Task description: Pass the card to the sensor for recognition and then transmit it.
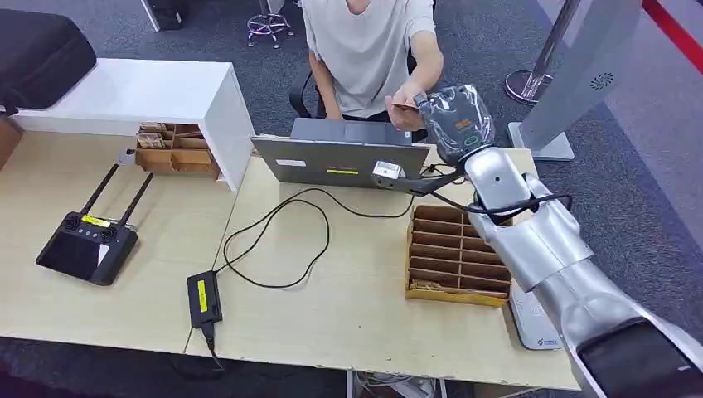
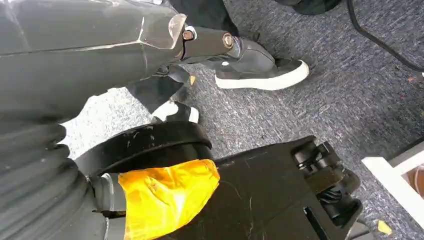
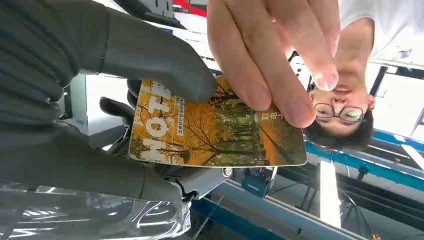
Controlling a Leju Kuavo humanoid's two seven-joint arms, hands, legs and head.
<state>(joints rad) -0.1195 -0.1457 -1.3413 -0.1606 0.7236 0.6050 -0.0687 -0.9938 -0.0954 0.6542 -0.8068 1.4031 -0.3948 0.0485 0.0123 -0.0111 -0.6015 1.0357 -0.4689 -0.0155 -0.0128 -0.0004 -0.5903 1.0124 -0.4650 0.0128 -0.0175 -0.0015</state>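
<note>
One laptop, one card, one flat pale sensor, one black power brick. Two compartmented cardboard trays: one right, one far left under the white shelf. One twin-antenna controller, one person.

Card: flat rectangular plastic, rounded corners, printed with an orange-yellow autumn tree scene, large white letters at one end and small lines of white text. Raised in the air beyond the far edge of the worktop, above and behind the laptop lid. One end pinched by the right hand, thumb pressed on the printed face, darker fingers behind. Opposite end gripped by the person's hand, fingertips on the printed face. In the head view the card shows only as a thin edge-on sliver between the two hands.

Sensor: flat pale device on the worktop, just right of the right-hand tray.
</note>
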